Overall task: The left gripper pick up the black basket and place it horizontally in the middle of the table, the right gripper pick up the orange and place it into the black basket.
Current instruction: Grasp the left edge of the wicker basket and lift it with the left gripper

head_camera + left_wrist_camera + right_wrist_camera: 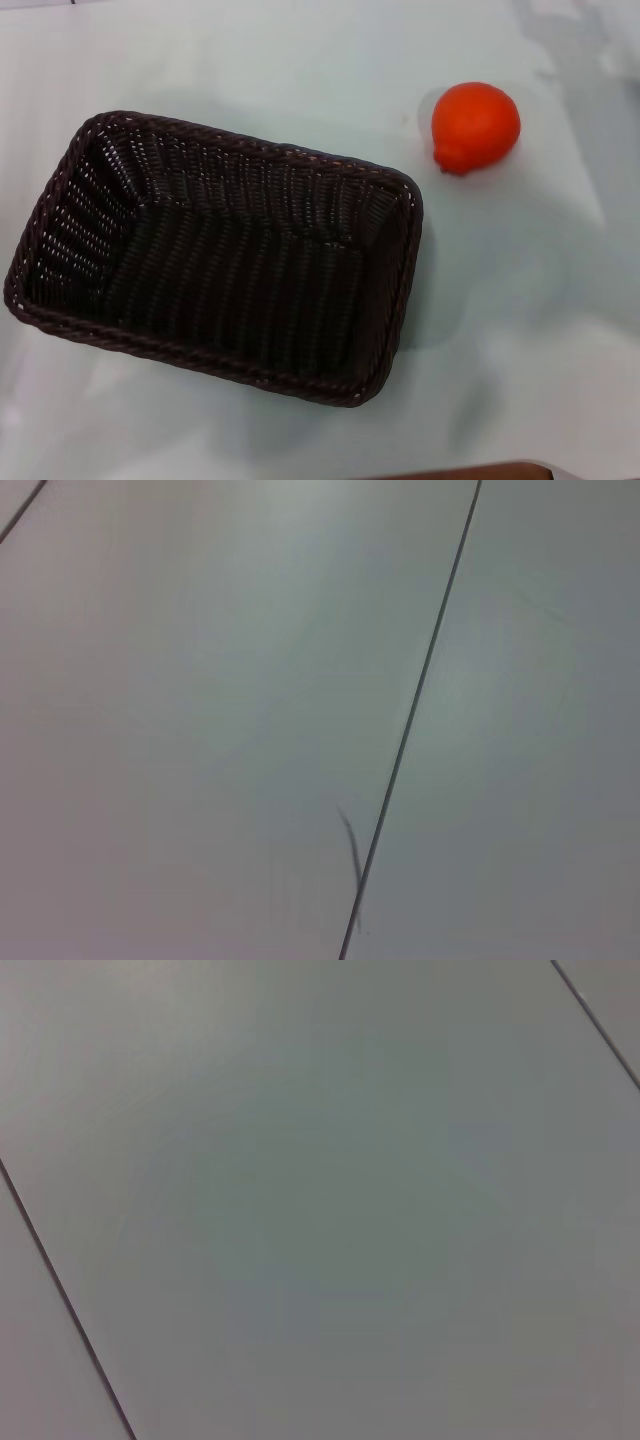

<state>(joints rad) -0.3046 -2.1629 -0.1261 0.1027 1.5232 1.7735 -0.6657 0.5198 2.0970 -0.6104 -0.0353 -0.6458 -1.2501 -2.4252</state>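
The black basket [215, 255] sits on the table [520, 330], left of centre and turned slightly askew, open side up. The orange [476, 126] rests apart from it, beyond its far right corner. Neither hand appears in any view, so their state cannot be told.

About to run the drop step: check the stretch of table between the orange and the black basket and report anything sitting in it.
Nothing visible blocks it. The orange sits on the table beyond the black basket's far right corner, with only bare surface between them. The basket is open-topped and holds nothing. Neither claw is in view.
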